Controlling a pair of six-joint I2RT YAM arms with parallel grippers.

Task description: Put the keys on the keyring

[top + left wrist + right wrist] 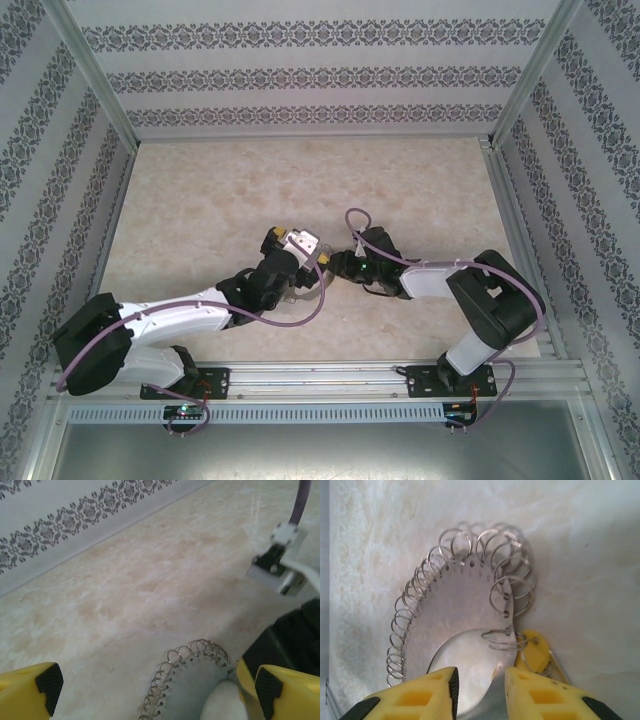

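Note:
The keyring (pixel 465 605) is a flat grey metal crescent with several small wire loops along its rim. My right gripper (pixel 480 690) is opening around its lower band, one finger in the hole and one outside. A key (pixel 536 652) with a yellow head hangs from a loop at the plate's right edge, its thin shaft pointing down to the right. In the left wrist view the keyring (pixel 195 680) rises between the wide-apart fingers of my open left gripper (pixel 157 685), which touches nothing. From above, the left gripper (pixel 300 250) and right gripper (pixel 335 268) meet mid-table.
The marble-patterned table (pixel 300 180) stretches away behind both grippers. Patterned walls (pixel 320 70) close it in at the back and sides. The right arm's black body (pixel 295 640) and white camera mount (pixel 280 555) stand close on the left gripper's right side.

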